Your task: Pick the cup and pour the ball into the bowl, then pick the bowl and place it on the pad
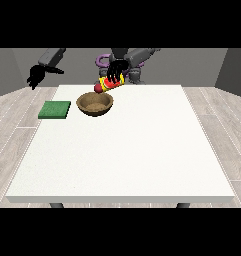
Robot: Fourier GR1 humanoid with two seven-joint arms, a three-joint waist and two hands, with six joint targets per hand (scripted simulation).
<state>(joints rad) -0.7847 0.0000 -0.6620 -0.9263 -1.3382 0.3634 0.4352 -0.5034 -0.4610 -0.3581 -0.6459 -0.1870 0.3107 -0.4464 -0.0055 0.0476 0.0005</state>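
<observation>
A yellow cup with red bands (112, 82) hangs tipped on its side above the far rim of the brown bowl (95, 104), its mouth pointing to the view's left. A red ball (98, 88) shows at the cup's mouth, just over the bowl's far edge. The hand at the view's right (116, 68) is curled round the cup from above. The hand at the view's left (36, 76) hangs off the table's far left corner, away from every object. A green pad (55, 109) lies flat left of the bowl.
The white table (127, 150) stretches wide toward the camera and to the right of the bowl. The robot's torso (134, 75) stands behind the far edge.
</observation>
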